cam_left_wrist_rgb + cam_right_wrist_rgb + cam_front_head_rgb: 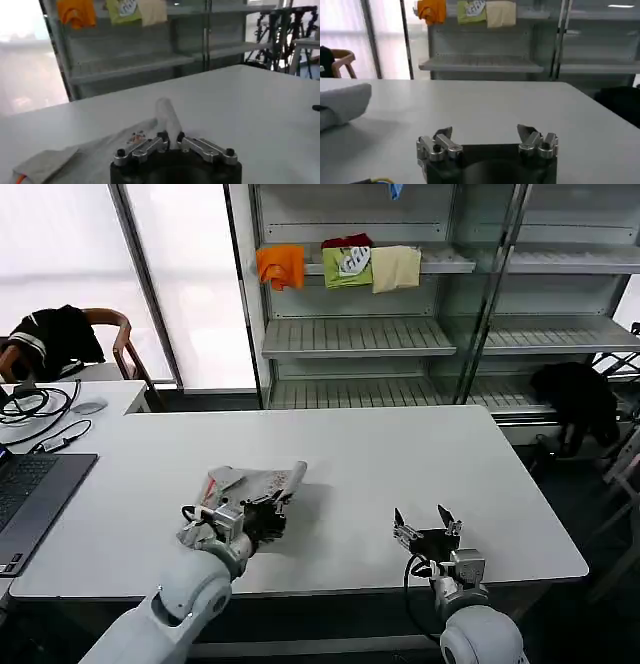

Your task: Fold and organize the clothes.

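Note:
A light grey T-shirt (250,482) lies bunched and partly folded on the white table (400,454), left of centre near the front edge. My left gripper (270,504) sits at its near edge, shut on a fold of the cloth. In the left wrist view the gripper (169,136) pinches a raised ridge of the T-shirt (167,112), with the small chest print (135,137) and an orange label (20,178) showing on the fabric beside it. My right gripper (426,520) rests open near the table's front right with nothing between its fingers. In the right wrist view the gripper (485,132) is well apart from the T-shirt (342,102).
A laptop (30,489) and cables (35,404) occupy the table's left end. Behind stands a shelf unit (360,334) with orange (281,266), green (347,266) and cream (396,268) folded garments. A chair with a black garment (55,334) is at back left.

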